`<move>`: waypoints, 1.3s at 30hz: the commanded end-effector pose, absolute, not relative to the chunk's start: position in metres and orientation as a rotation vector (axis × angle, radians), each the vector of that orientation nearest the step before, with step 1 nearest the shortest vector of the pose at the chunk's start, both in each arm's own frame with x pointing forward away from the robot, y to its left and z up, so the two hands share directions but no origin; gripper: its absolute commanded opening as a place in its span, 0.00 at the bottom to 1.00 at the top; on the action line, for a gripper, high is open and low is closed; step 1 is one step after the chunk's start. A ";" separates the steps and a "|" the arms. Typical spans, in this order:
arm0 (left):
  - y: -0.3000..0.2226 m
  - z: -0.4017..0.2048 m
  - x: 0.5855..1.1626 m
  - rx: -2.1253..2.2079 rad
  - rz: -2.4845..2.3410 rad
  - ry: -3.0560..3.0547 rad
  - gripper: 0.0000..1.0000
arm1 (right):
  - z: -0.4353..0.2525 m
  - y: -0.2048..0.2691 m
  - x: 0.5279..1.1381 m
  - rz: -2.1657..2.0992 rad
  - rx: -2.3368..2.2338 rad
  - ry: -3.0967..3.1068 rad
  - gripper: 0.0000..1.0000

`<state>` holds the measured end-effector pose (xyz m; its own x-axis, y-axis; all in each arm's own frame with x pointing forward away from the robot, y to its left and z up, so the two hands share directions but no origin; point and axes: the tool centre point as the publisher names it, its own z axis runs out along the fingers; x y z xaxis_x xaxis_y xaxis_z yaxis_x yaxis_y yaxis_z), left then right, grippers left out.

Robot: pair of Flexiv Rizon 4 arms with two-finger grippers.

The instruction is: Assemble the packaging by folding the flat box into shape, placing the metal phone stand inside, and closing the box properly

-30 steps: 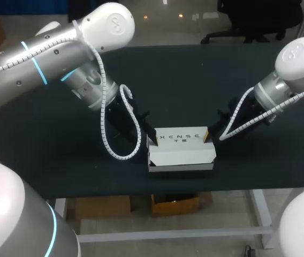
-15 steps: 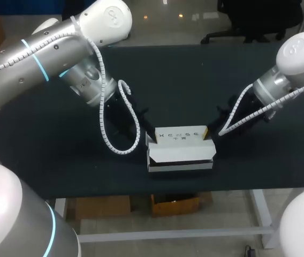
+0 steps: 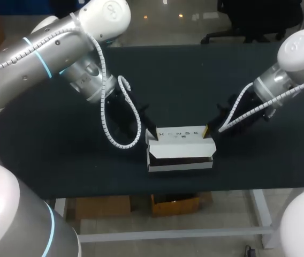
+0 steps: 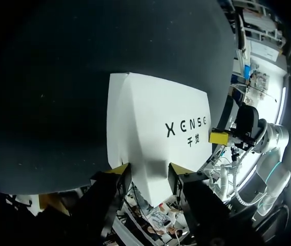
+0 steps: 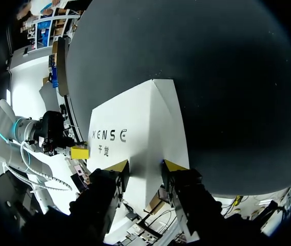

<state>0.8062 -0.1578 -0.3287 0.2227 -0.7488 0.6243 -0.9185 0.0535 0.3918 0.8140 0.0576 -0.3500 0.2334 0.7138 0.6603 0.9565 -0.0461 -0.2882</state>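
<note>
The white box (image 3: 180, 159) stands near the table's front edge, its printed lid (image 3: 180, 134) tilted up and a dark gap showing under it. My left gripper (image 3: 151, 135) is shut on the lid's left end, my right gripper (image 3: 207, 130) on its right end. In the left wrist view the lid (image 4: 156, 118) fills the space between the fingers of the left gripper (image 4: 148, 171). The right wrist view shows the same: the lid (image 5: 135, 128) is pinched in the right gripper (image 5: 144, 166). I cannot make out the phone stand.
The dark tabletop (image 3: 184, 80) stretches behind and to both sides of the box. Its front edge (image 3: 179, 184) runs just below the box. A white cable loop (image 3: 114, 142) hangs from my left arm close to the table.
The lid has swung up from lying nearly flat on the box, and a dark gap has opened under it. Both grippers rose slightly with it.
</note>
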 end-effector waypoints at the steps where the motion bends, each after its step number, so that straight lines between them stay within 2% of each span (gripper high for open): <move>1: -0.164 -0.328 0.813 1.717 0.253 -1.563 0.47 | -0.347 0.058 0.818 -0.437 -1.812 -1.537 0.40; 25: -0.163 -0.323 0.815 1.723 0.226 -1.523 0.43 | -0.343 0.058 0.818 -0.413 -1.804 -1.505 0.39; 39: -0.159 -0.322 0.819 1.721 0.220 -1.492 0.45 | -0.341 0.058 0.826 -0.408 -1.783 -1.481 0.39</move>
<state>0.8140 -0.1572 -0.3204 0.2803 -0.7404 0.6109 -0.8900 0.0380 0.4544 0.8204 0.0570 -0.3386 0.2727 0.6954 0.6649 0.9397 -0.0444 -0.3390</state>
